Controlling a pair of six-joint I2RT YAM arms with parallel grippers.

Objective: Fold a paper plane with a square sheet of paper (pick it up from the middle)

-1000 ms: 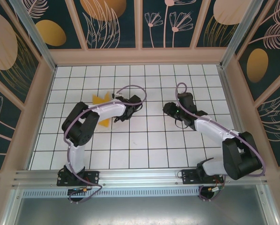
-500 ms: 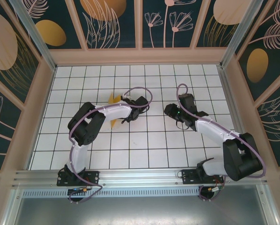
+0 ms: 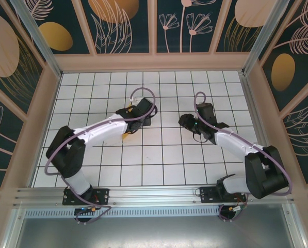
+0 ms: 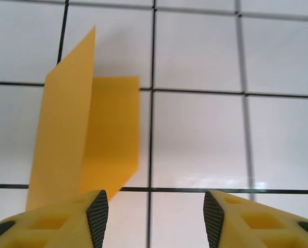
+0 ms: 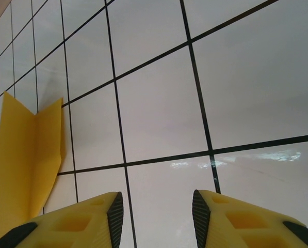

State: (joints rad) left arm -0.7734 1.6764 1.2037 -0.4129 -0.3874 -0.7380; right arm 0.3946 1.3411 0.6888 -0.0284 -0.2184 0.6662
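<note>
Two arms reach over a white tabletop ruled with black grid lines (image 3: 143, 170), seen from the overhead camera. The left arm (image 3: 99, 128) stretches from its base toward mid-table, its dark wrist end over the centre-left tiles. The right arm (image 3: 231, 139) is bent in from the right, its dark wrist end facing the left one, with bare tiles between them. A thin orange-yellow sheet of paper (image 4: 110, 129), folded, lies on the table. From overhead only small orange pieces show, at the near and far sides of the left arm's wrist end, and the rest is covered by the arm. In the left wrist view one part of the sheet lies flat on a tile, and the other flap stands up along a crease, to the left of it. The left gripper (image 4: 155, 219) has its yellow, black-padded fingers (image 4: 96, 217) spread apart, with nothing between them but tile. The sheet's near edge runs behind the left-hand finger, contact not discernible. In the right wrist view the right gripper (image 5: 155, 217) also stands parted, its gap empty above a grid line. There the sheet sits at far left, creased down its middle, apart from the fingers.
</note>
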